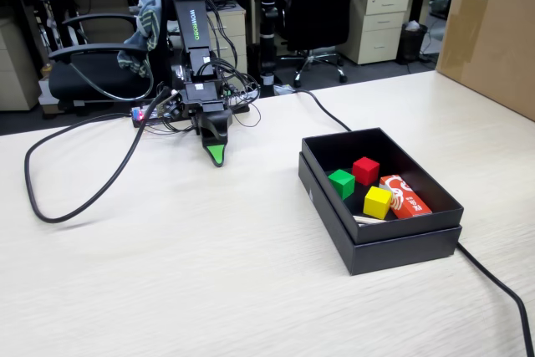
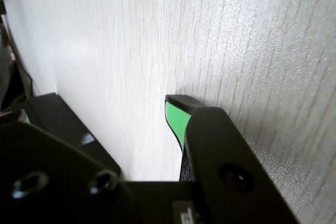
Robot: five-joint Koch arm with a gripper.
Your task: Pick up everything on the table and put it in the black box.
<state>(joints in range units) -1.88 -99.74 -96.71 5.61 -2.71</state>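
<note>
Black box [image 1: 380, 236] holding green cube [image 1: 341, 183], red cube [image 1: 365, 170], yellow cube [image 1: 377, 202]

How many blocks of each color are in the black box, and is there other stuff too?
Inside the black box:
green cube: 1
red cube: 1
yellow cube: 1
red and white packet: 1
thin pale piece: 1
Total: 5 things, 3 of them cubes.

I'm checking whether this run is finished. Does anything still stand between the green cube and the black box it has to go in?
Nothing does: the green cube already lies inside the black box, beside the red cube and the yellow cube. The gripper rests away from the box over the table.
</note>
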